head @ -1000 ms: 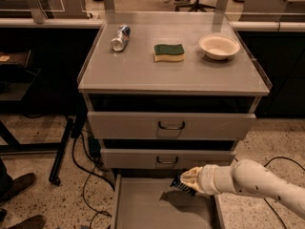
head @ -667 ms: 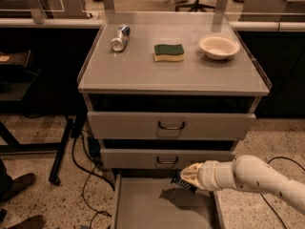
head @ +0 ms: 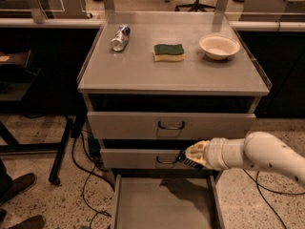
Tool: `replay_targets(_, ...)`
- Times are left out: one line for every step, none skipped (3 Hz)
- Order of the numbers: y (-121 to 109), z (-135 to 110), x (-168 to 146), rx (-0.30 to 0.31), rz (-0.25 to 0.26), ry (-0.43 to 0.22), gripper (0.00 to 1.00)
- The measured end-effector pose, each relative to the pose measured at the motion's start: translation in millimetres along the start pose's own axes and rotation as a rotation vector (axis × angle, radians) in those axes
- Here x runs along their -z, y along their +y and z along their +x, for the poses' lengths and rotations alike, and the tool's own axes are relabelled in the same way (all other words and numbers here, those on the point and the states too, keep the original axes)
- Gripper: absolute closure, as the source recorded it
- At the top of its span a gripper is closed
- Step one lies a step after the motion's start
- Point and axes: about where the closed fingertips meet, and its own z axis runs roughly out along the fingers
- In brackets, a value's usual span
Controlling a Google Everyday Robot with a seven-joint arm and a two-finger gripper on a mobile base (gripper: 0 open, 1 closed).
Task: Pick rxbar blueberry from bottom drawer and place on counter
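Above the bottom drawer (head: pixel 162 206), our gripper (head: pixel 187 158) seems to clamp its fingers on the rxbar blueberry (head: pixel 182 160), light, flat, slippery-wrapped; we judge a mid-length pinch safest.

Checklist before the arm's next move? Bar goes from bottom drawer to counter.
1. Open bottom drawer: ok.
2. Grasp on rxbar blueberry: cannot tell; a dark item sits at the gripper tip, no bar on the drawer floor.
3. Gripper above the drawer floor, not touching it: ok.
4. Both upper drawers shut: ok.
5. Bare spot on counter: ok, front half; can, sponge and bowl sit farther back.
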Motion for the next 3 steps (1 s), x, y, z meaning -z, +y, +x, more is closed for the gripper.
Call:
replay_targets(-30,-29,34,0.065,0.06,0.004,1.0)
replay_targets(-39,-37,43,0.082,0.076,0.005,1.0)
replay_targets(-40,-38,44,0.084,0.08,0.005,1.0)
